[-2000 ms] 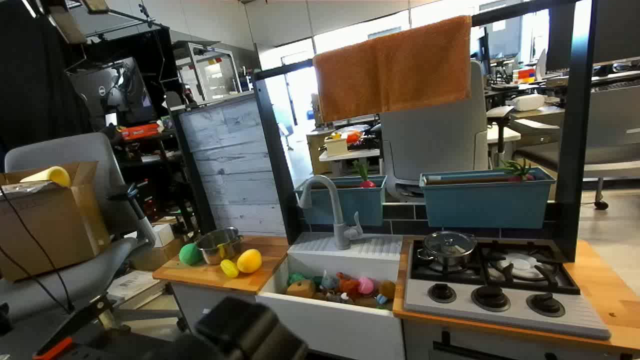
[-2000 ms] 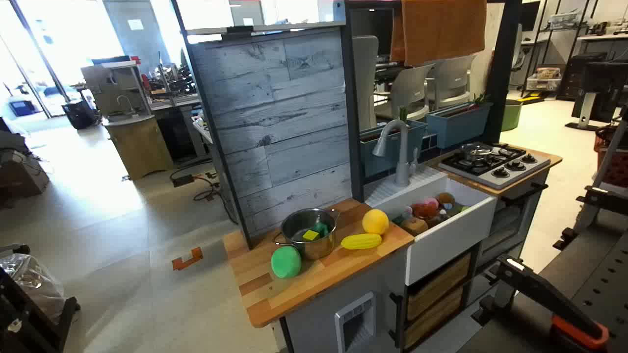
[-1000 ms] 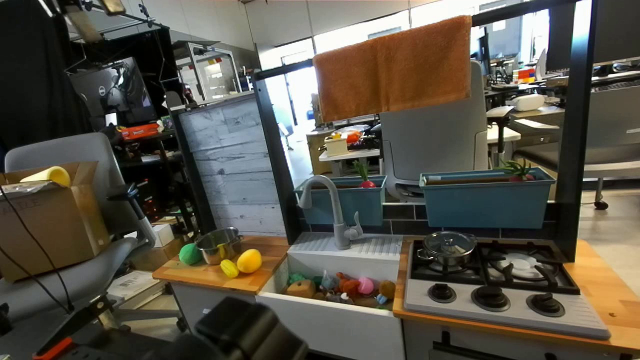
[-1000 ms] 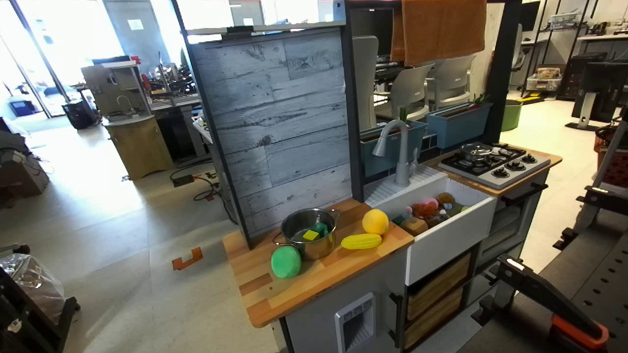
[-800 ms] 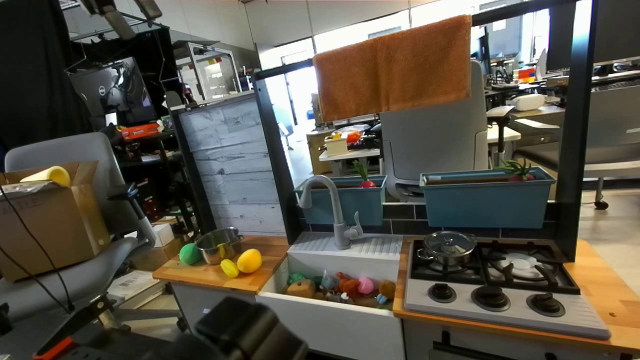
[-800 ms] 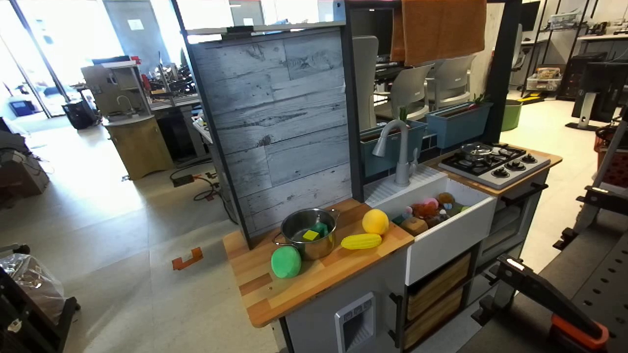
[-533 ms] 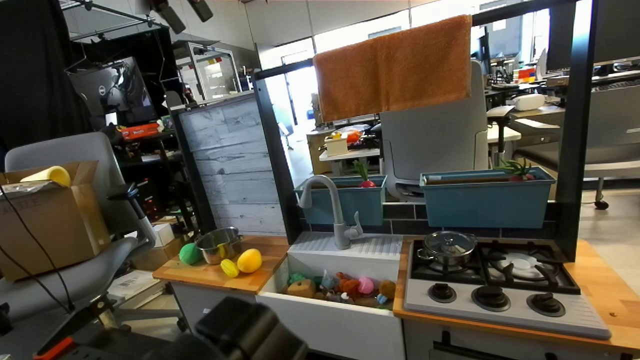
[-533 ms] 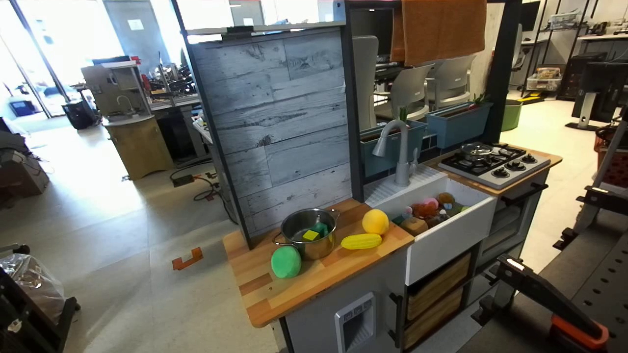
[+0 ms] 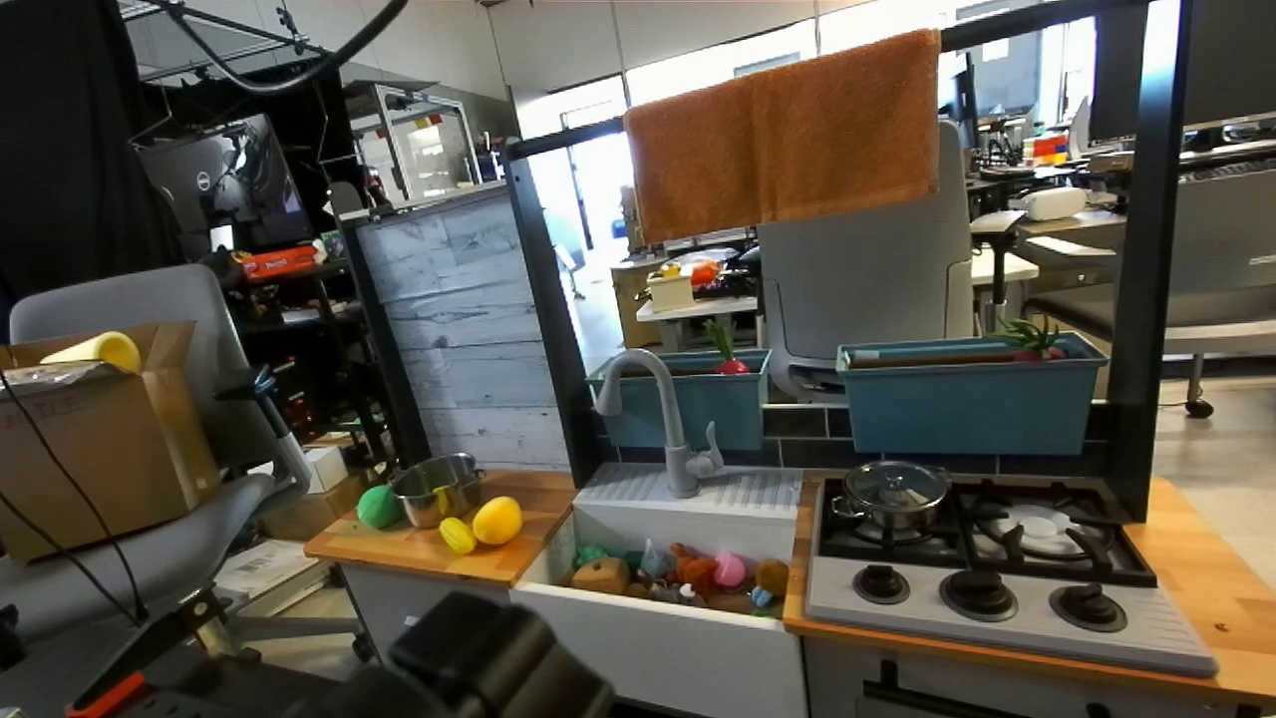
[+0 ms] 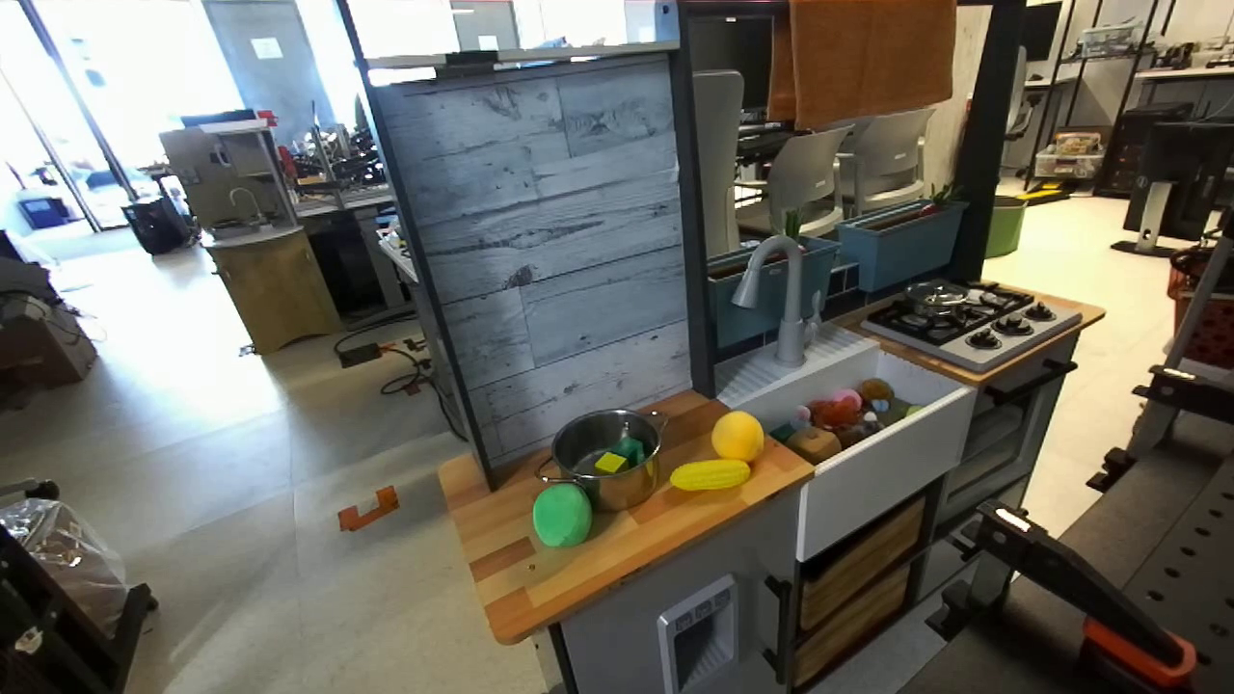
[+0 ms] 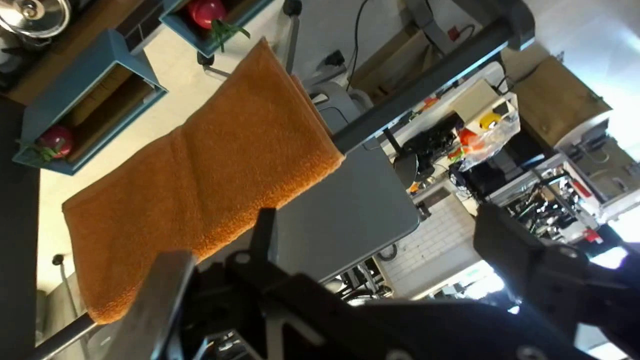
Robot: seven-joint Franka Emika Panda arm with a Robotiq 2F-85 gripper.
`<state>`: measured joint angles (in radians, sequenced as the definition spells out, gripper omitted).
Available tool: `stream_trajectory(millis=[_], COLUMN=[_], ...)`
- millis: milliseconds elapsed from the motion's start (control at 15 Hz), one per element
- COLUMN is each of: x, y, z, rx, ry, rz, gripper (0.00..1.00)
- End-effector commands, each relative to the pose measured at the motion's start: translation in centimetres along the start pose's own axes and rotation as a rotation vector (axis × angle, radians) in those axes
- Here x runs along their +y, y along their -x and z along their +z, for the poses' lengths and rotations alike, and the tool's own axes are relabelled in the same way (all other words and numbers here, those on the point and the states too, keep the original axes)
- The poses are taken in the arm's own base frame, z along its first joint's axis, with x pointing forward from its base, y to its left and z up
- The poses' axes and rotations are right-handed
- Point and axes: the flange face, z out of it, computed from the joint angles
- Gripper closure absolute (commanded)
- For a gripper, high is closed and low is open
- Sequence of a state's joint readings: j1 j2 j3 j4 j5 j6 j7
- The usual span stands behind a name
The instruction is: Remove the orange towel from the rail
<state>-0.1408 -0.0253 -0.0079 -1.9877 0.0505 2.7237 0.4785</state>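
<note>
The orange towel (image 9: pixel 783 140) is hanging over the rail (image 11: pixel 425 86), above the faucet (image 9: pixel 675 429) and the sink (image 9: pixel 698 648). In the wrist view the gripper (image 11: pixel 377 230) is standing apart from the towel, its jaws spread wide and holding nothing. A grey chair (image 9: pixel 862 289) is standing behind the towel, and two blue planters (image 9: pixel 972 399) are sitting below it. Black posts (image 9: pixel 1141 299) are flanking the rail; a covered pot (image 9: pixel 892 496) is resting on the stove (image 9: pixel 1156 633).

In an exterior view the top edge crops the orange towel (image 10: pixel 872 63), which hides part of the rail (image 9: pixel 1027 24) from you; in the wrist view your end effector (image 11: pixel 372 227) is blurred and cropped below, the lidded pot (image 11: pixel 35 16) cropped in a corner
</note>
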Motion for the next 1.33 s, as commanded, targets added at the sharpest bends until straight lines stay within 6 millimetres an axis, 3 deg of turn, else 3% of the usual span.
stream_trajectory(millis=[0, 533, 1267], x=[-0.7, -0.6, 2.1], y=[-4.8, -9.7, -13.1], z=[2.4, 7.6, 14.8], rx=[-0.072, -0.336, -0.396], ry=[-0.032, -0.005, 0.083], rz=[0.125, 0.251, 0.397], gripper=[0.00, 0.00, 0.00])
